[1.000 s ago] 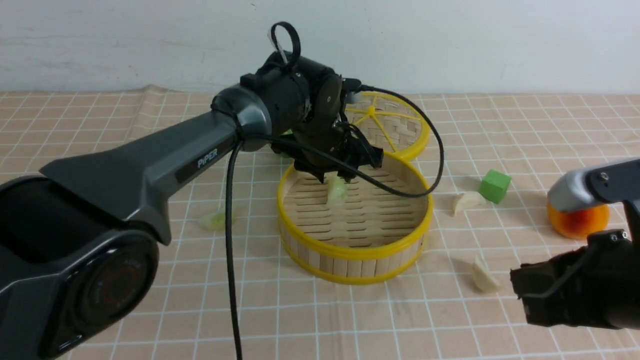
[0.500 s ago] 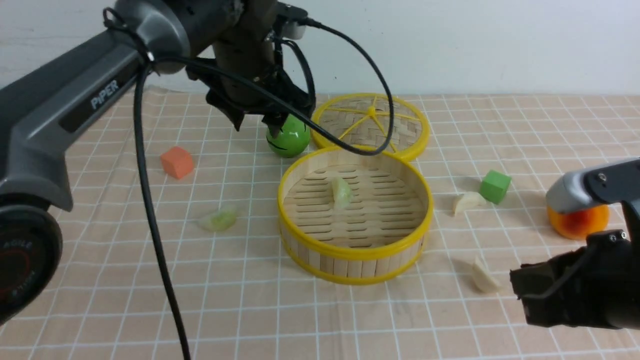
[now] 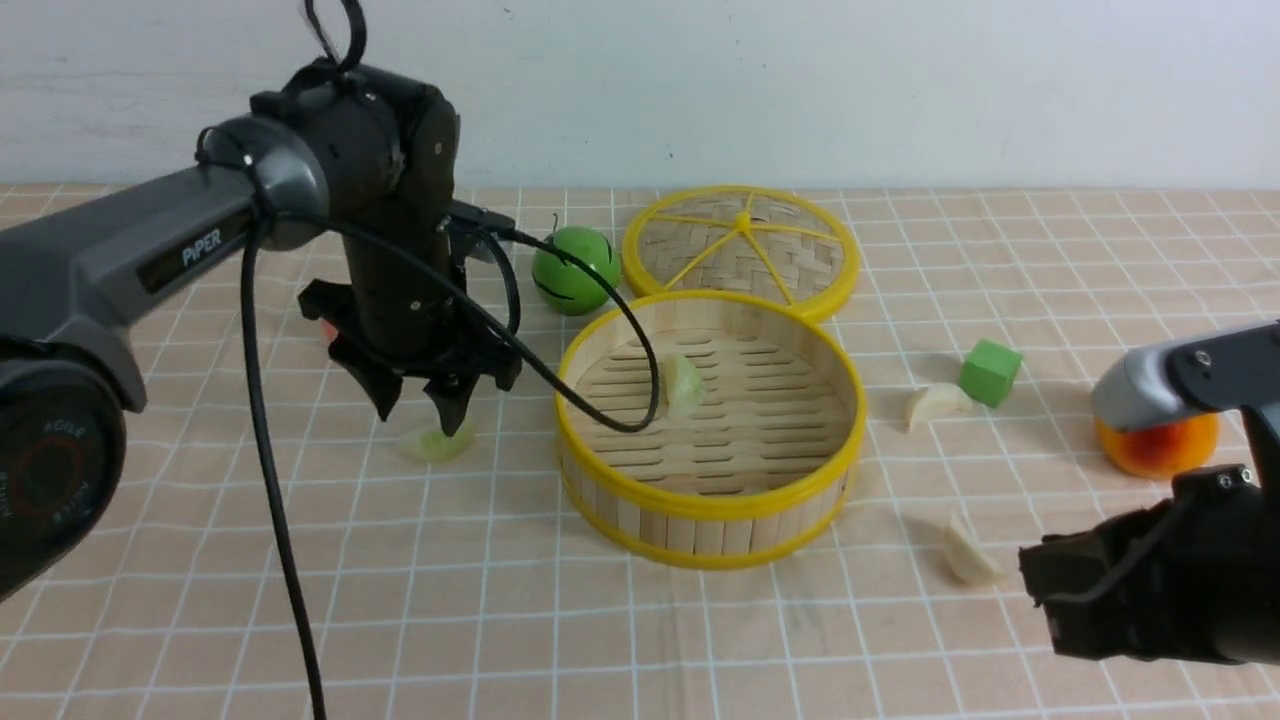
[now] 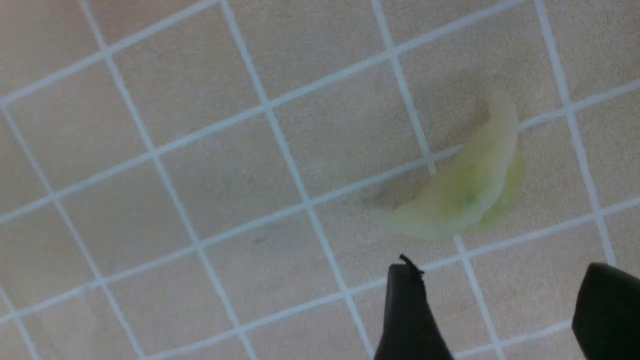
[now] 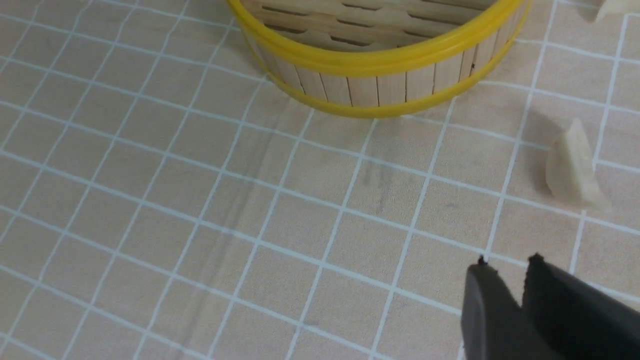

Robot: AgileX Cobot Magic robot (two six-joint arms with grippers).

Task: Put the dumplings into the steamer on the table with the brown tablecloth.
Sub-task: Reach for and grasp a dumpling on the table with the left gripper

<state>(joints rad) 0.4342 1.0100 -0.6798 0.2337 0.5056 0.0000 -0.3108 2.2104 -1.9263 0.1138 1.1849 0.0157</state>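
The left claw (image 3: 420, 415), jaws apart and empty, hangs just above the pale translucent green crescent dumpling (image 3: 437, 443) on the checked tan tabletop (image 3: 500, 620) left of the round bamboo steamer (image 3: 700, 503), the dumpling's long axis oblique to the jaw line, while the partly open right claw (image 5: 507, 270) sits well apart.

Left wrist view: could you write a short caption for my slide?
Open left tool close to a pale green dumpling on the checked tablecloth.

Steamer: round yellow-rimmed bamboo steamer (image 3: 705, 505) stood at frame centre.
Green: pale green crescent dumpling (image 3: 683, 385) lay inside it; second green dumpling (image 3: 435, 443) lay centre-left on tan checked tablecloth (image 3: 800, 650).
Cream: upper cream-white dumpling (image 3: 935, 403) and lower cream-white dumpling (image 3: 970, 555) lay at right.
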